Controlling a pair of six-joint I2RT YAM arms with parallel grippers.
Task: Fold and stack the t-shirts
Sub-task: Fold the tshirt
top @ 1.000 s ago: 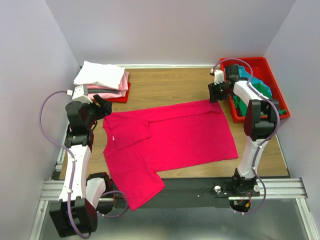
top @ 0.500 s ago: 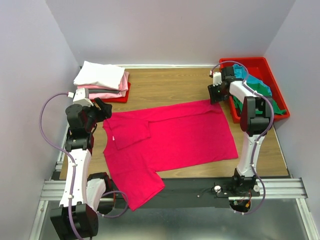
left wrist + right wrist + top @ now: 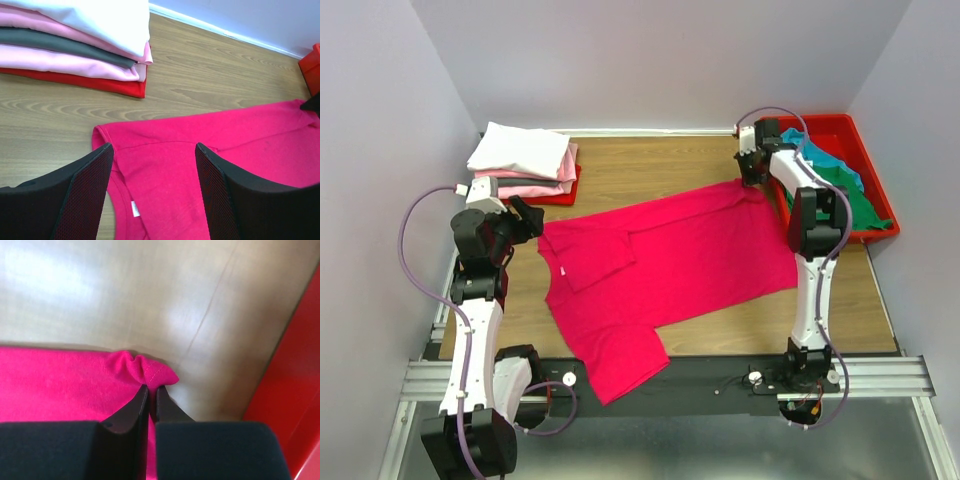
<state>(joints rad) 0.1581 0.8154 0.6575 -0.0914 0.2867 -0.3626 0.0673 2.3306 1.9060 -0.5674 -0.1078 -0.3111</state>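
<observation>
The right hand (image 3: 150,389) is pinching the far corner of the shirt (image 3: 690,260), fingers almost closed, beside the tray (image 3: 820,119). The left hand (image 3: 154,152) is hovering wide open above the shirt, which is lying spread across the tabletop (image 3: 650,170).

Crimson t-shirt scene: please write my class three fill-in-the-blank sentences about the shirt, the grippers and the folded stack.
1. The right gripper pinches a corner of the crimson t-shirt, its jaws ____.
2. The left gripper hovers near that shirt, its jaws ____.
3. On the folded stack, the top shirt is coloured ____.
Missing words: shut; open; white.
</observation>
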